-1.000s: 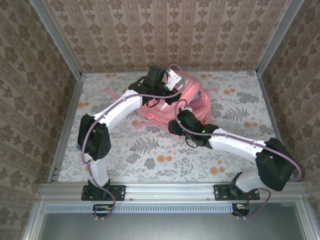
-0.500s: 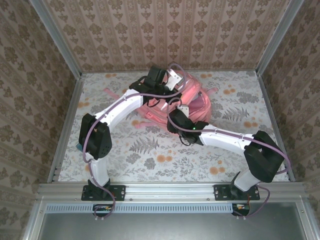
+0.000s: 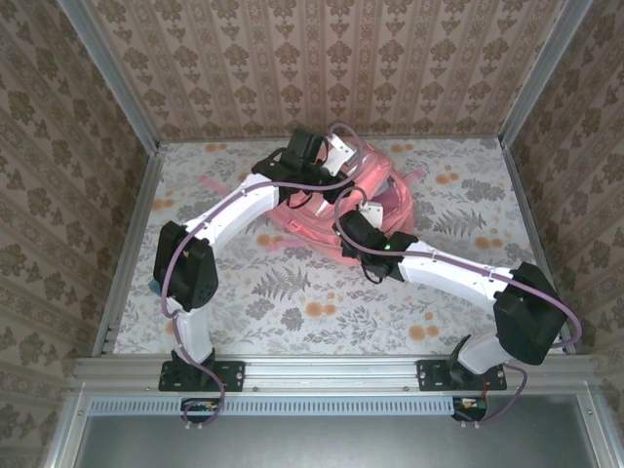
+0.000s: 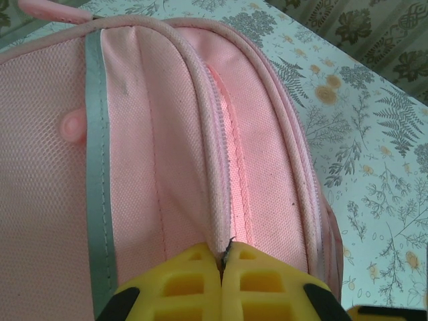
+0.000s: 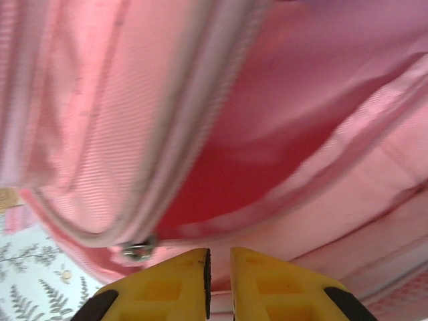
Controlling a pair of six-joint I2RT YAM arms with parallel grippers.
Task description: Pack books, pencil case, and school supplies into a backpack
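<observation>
The pink backpack (image 3: 380, 190) lies at the back middle of the floral table. My left gripper (image 4: 223, 257) is at its top (image 3: 327, 156), shut on a piped pink edge beside the zip (image 4: 227, 154). A pale stripe (image 4: 97, 167) runs down the fabric to the left. My right gripper (image 5: 218, 257) sits at the near side of the bag (image 3: 359, 216), pointing into the red-lit opening (image 5: 254, 160). Its jaws stand a thin gap apart with pink fabric behind them. A metal zip slider (image 5: 138, 249) hangs just left of them. Books, pencil case and school supplies are out of view.
Pink straps trail from the bag at the left (image 3: 219, 182) and front (image 3: 283, 239). A small teal thing (image 3: 156, 285) peeks out beside the left arm's elbow. Patterned walls with metal posts enclose the table. Bare cloth lies at the front (image 3: 322, 312) and right (image 3: 478, 195).
The right gripper has moved a little right and back, up against the bag's opening, and its jaws have narrowed. The right elbow swung. The left arm has not moved.
</observation>
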